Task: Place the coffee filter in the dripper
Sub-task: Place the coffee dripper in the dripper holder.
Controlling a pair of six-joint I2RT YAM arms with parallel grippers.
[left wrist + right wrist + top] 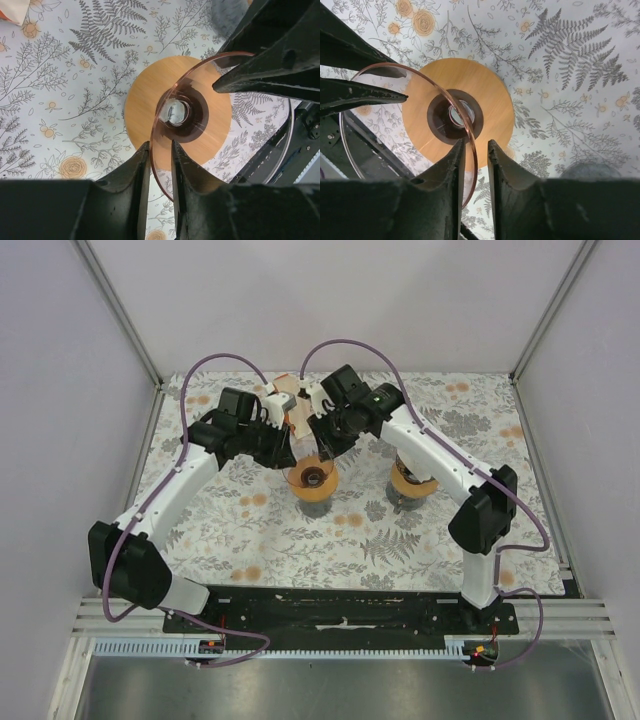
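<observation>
Left hand, right hand astride dripper rim

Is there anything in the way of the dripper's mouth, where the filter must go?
Only the grippers themselves. The left gripper and the right gripper each straddle the rim of the dripper, on opposite sides, with their jaws apart. Inside, the cone looks empty.

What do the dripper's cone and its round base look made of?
Round base: likely wood, matte tan with faint grain, possibly wood-look laminate. Dripper cone: clear amber-tinted glass or plastic, I cannot tell which; the base shows through it, the rim glints.
</observation>
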